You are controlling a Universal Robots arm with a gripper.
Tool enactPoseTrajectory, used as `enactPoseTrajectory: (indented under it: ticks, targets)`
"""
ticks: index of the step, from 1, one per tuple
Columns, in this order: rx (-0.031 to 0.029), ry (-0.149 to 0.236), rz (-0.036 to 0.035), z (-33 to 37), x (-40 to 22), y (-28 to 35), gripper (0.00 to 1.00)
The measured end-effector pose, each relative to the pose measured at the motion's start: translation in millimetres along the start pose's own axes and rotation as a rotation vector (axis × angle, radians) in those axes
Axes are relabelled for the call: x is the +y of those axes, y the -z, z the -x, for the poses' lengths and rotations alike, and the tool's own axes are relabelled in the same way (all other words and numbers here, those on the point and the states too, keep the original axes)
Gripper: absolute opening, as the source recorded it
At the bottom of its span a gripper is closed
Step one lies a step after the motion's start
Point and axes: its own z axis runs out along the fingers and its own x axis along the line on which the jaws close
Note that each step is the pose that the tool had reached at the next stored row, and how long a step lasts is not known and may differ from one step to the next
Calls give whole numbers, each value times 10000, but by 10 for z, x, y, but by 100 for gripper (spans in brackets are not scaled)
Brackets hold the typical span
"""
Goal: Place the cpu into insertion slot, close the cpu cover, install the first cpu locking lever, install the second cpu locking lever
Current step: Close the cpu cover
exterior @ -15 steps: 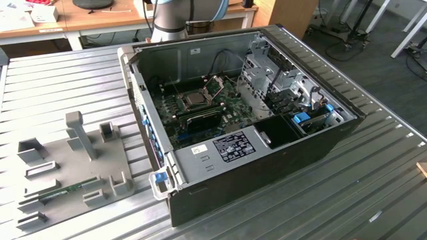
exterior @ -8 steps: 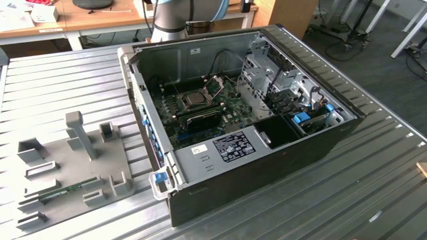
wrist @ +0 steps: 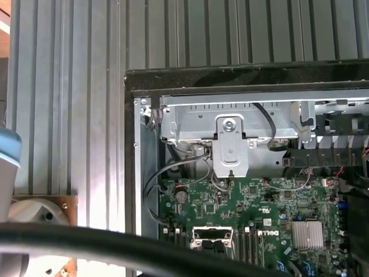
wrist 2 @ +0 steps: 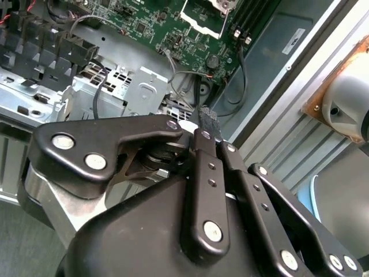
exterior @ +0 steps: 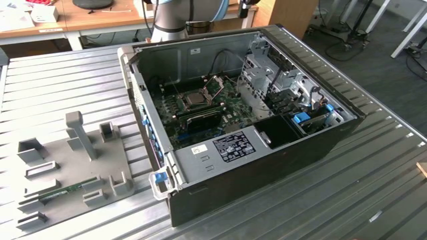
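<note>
Ribbed metal table [exterior: 67,85] with open computer case [exterior: 320,145]: the exterior view shows the insertion slot [exterior: 198,98], cpu cover [exterior: 215,85] raised; the second wrist view, my pincer [wrist 2: 209,122], shut.

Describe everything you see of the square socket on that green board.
The insertion slot is square, dark in the middle with a silvery metal rim. It lies flat on the green motherboard inside the open computer case. Its cpu cover seems raised at one edge. What sits in the dark middle, I cannot tell.
</note>
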Motion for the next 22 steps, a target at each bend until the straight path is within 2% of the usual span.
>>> enactPoseTrajectory:
  ticks: [6, 13, 22]
  targets:
    - [-13, 0, 0, 2, -14, -96, 11]
    - [-13, 0, 1, 2, -15, -109, 11]
    - [-18, 0, 1, 6, -28, -267, 11]
